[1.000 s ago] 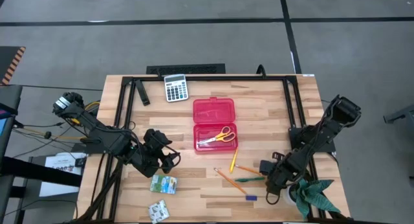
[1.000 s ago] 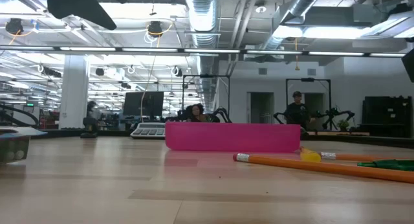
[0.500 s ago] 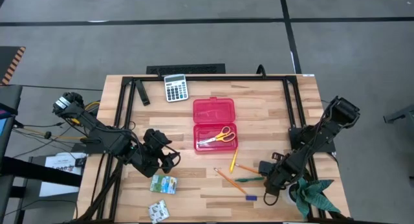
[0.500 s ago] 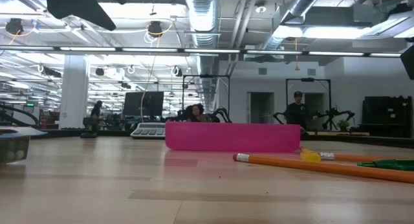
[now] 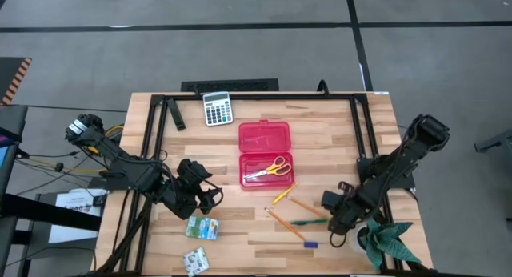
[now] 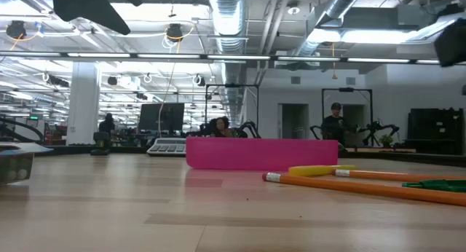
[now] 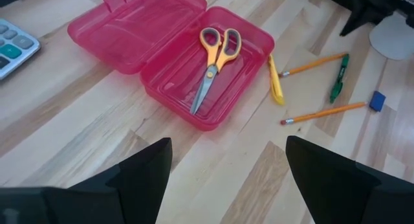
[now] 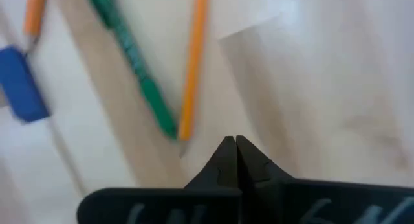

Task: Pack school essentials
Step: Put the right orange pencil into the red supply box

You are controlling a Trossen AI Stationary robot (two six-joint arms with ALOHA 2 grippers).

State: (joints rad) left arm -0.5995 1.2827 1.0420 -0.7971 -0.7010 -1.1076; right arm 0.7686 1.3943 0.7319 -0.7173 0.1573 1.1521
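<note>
From above, the right gripper (image 5: 336,206) sits with its fingers pressed together and empty, just beside the tip of the thin green pen (image 5: 308,222) and the near orange pencil (image 5: 304,206). The short yellow marker (image 5: 283,194) lies farther out from it, just beside the open red plastic hinged case (image 5: 265,154), which holds only the yellow-handled scissors (image 5: 270,168). A second orange pencil (image 5: 282,221) and a small blue eraser (image 5: 310,244) lie near that gripper too. The left gripper (image 5: 210,193) waits spread wide, with two green-and-white printed packets (image 5: 202,226) just beside it; their print is too small to read. The grey calculator (image 5: 217,109) carries no readable brand.

At table height, the case wall (image 6: 262,154) stands behind the yellow marker (image 6: 322,169) and a long orange pencil (image 6: 364,188). Only the left gripper's fingers show here.

The left wrist view looks past its parted fingers (image 7: 139,180) at the case, scissors and loose pens; no label is readable.

The right wrist view shows closed fingertips (image 8: 231,158) almost touching the points of the green pen (image 8: 132,75) and orange pencil (image 8: 191,62).

My judgement: shut fingers this low can only nudge, so round pencils may roll or scatter toward the edge of the wooden table (image 5: 336,125) instead of being picked. The yellow marker could stall against the case wall.
</note>
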